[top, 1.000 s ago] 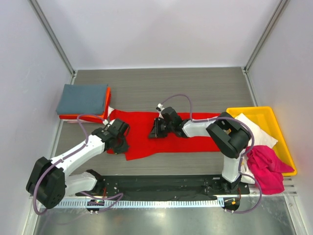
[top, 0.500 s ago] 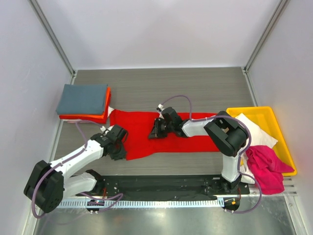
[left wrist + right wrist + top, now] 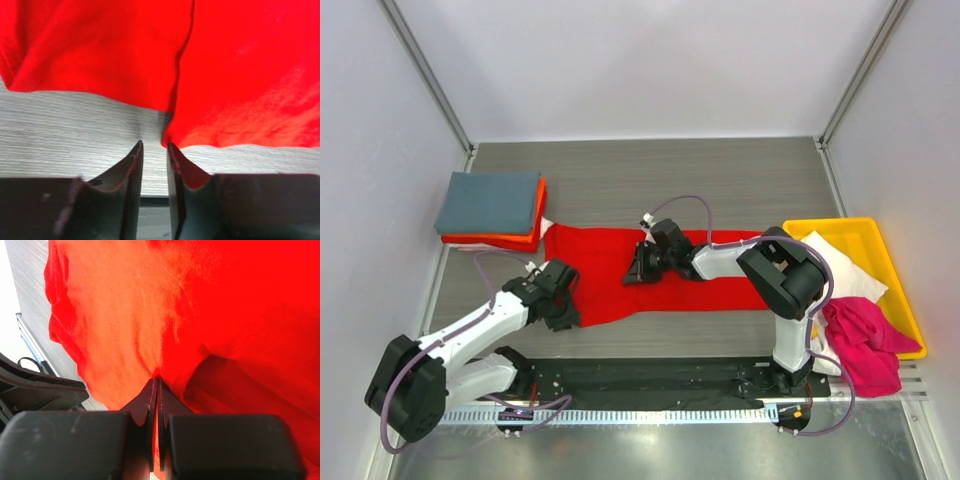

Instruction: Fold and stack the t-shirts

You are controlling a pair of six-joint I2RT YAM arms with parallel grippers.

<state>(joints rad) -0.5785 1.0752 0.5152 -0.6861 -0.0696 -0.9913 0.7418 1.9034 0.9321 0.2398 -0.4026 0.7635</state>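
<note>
Grey table (image 3: 720, 170) carries a red shirt (image 3: 610, 270) spread out. At its near edge the left gripper (image 3: 152, 145) sits with jaws slightly parted and empty; the right gripper (image 3: 156, 379) pinches a fold mid-shirt.

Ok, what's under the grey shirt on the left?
A folded orange shirt, only its near and right edges showing. The grey shirt covers the rest, but some white cloth also shows beneath the orange one.

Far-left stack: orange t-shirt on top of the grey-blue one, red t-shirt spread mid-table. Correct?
No, the order is reversed: the folded slate grey-blue cloth t-shirt lies on top of the folded orange cloth t-shirt, as the top external view shows. The bright red cloth t-shirt is spread mid-table.
</note>
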